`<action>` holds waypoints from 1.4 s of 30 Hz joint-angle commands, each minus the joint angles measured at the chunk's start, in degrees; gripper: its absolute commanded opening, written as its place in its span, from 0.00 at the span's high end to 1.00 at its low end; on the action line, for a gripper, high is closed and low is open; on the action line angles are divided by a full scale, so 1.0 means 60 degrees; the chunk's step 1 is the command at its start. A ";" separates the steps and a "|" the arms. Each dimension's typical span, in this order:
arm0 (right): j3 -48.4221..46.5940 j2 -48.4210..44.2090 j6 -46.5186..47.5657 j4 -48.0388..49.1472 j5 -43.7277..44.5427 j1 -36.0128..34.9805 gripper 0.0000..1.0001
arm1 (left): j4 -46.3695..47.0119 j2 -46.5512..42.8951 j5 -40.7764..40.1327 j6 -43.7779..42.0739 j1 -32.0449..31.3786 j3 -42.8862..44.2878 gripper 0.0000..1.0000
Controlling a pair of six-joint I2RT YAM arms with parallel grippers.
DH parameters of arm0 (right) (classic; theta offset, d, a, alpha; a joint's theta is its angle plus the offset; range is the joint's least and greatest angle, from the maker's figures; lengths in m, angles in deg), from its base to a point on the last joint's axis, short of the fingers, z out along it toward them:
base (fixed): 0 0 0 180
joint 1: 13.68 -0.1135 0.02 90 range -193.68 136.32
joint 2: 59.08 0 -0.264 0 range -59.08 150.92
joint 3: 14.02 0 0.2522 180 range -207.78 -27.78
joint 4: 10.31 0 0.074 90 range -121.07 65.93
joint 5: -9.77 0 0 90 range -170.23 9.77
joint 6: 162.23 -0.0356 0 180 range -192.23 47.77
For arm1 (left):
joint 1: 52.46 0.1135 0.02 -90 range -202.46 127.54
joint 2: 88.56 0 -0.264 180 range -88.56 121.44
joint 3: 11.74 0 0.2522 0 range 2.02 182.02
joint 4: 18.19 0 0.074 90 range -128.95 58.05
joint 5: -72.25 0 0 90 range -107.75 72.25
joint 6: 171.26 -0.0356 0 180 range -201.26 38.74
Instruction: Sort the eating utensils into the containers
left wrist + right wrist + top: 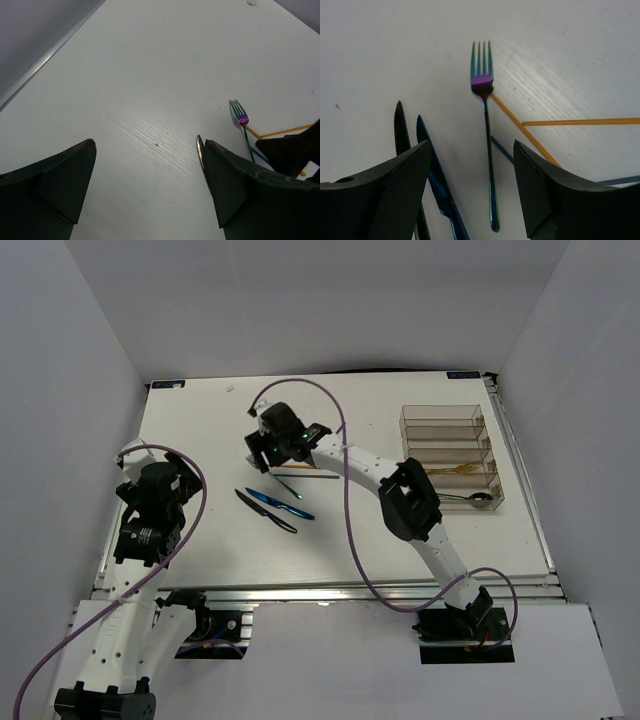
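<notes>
Found the right fingers (395, 190) spread wide, gripping nothing, either side of an iridescent fork (487, 140) flat on the tabletop (395, 50) at frame centre. Saw black knife (399, 127) and blue knife (423, 134) partly hidden behind the lower-left finger; orange chopsticks (580, 121) cut off at right. Noted left fingers (55, 185) likewise released and empty. Made out gold fork (462, 470) and spoon (472, 499) dimly at the clear tray (440, 412), right of the top view; could not tell compartments.

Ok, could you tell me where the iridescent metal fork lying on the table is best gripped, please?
Probably the lower half of the iridescent metal fork's slim handle, from straight above, one finger each side. It lies flat, an orange chopstick meets its neck, and the blue knife leaves room there.
</notes>
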 commanded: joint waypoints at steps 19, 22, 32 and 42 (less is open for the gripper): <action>-0.0576 0.1386 0.1619 0.0356 -0.0165 -0.0283 0.56 | 0.0134 -0.0035 0.0074 -0.0057 0.0003 -0.0005 0.02; -0.0781 0.1606 0.1575 0.0371 -0.0209 -0.0298 0.54 | 0.0149 -0.0035 0.0088 -0.0071 0.0003 -0.0005 0.02; -0.0914 0.2119 0.1677 0.0488 0.0098 -0.0429 0.80 | 0.0193 -0.0064 0.0176 -0.0101 0.0018 -0.0019 0.02; -0.0503 0.0497 0.0843 0.1482 -0.1264 -0.0547 1.00 | 0.0222 -0.0006 0.0293 -0.0130 0.0003 -0.0019 0.02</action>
